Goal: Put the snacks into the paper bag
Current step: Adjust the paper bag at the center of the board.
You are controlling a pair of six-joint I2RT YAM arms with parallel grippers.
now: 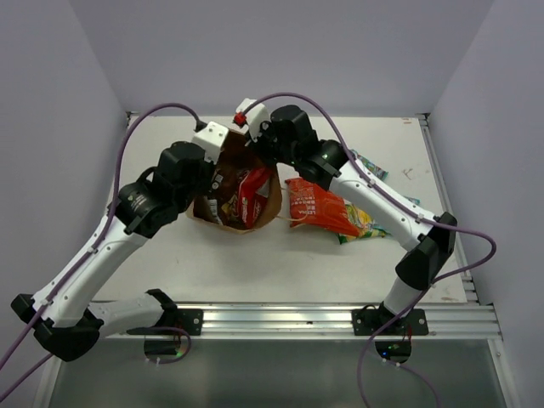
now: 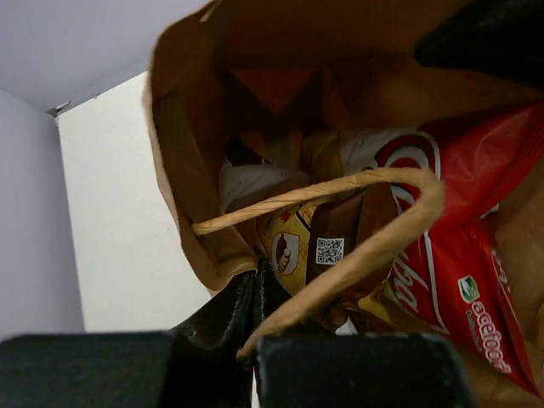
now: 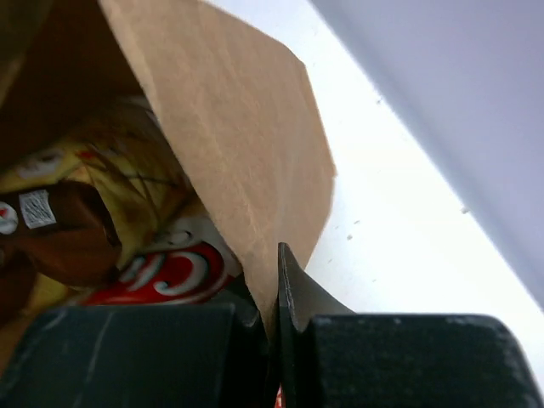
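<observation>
Paper bag (image 1: 276,200) logged on back half of table (image 1: 255,263), left of centre; mouth faces up, tipped toward near edge; long axis judged near upright. Red cassava packet (image 2: 459,255) seen inside; red-orange packet (image 1: 316,211) lies outside, just right. Rim is clamped by fully closed left gripper (image 2: 257,285) and right gripper (image 3: 276,280). Tearing or toppling is risked if rim is pulled apart.

We see a white table (image 1: 255,272) with a few small dark specks towards its far right side. A silver metal rail (image 1: 280,319) runs along its near edge. Pale lilac walls (image 1: 280,51) close it in behind and on both sides.
</observation>
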